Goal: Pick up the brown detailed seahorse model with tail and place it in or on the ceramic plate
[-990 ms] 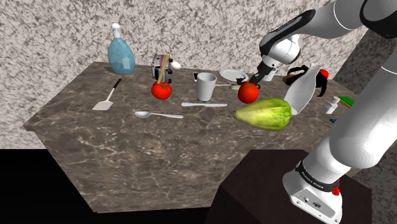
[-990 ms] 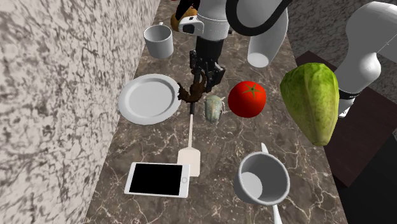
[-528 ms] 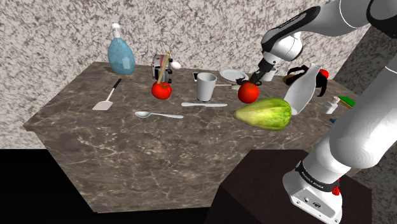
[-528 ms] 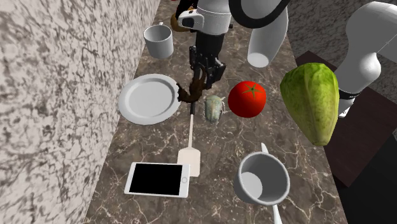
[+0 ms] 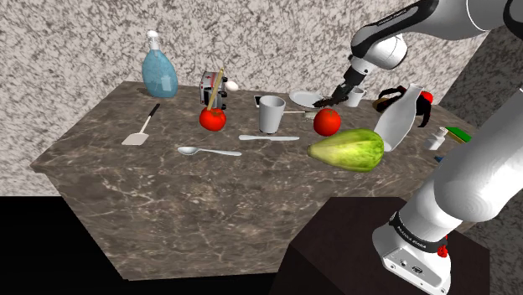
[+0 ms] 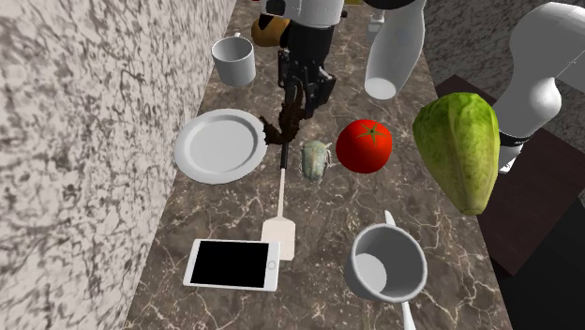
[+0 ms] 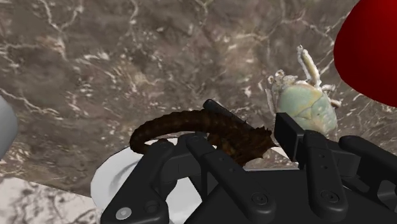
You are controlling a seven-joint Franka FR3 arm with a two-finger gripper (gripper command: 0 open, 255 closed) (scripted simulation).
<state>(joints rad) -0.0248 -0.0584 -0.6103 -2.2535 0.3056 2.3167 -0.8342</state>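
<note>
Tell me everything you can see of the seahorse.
The seahorse is dark brown with a ridged, bumpy surface; its material is unclear. The gripper is shut on its upper body, so it hangs tilted above the marbled tabletop. Its curled tail reaches down over the near rim of the white plate. Nothing but the black fingers appears to touch it.

"How many tomatoes stood on the table (image 5: 168, 201)?"
"Two. In the shoulder view, one tomato (image 5: 212, 118) sat at nine o'clock from the tall cup (image 5: 271, 113), the other tomato (image 5: 327, 122) at three."
"Cups?"
"Two, with the mug (image 6: 232, 61). Two spatulas also, a dark-handled spatula (image 5: 139, 132) and a white spatula (image 6: 279, 225). Two bottles, a blue bottle (image 5: 159, 71) and a white bottle (image 5: 398, 117). One spoon (image 5: 208, 152), one knife (image 5: 268, 137), one plate (image 6: 218, 145), one lettuce (image 5: 346, 151), one phone (image 6: 232, 264), one seahorse (image 6: 278, 132)."
</note>
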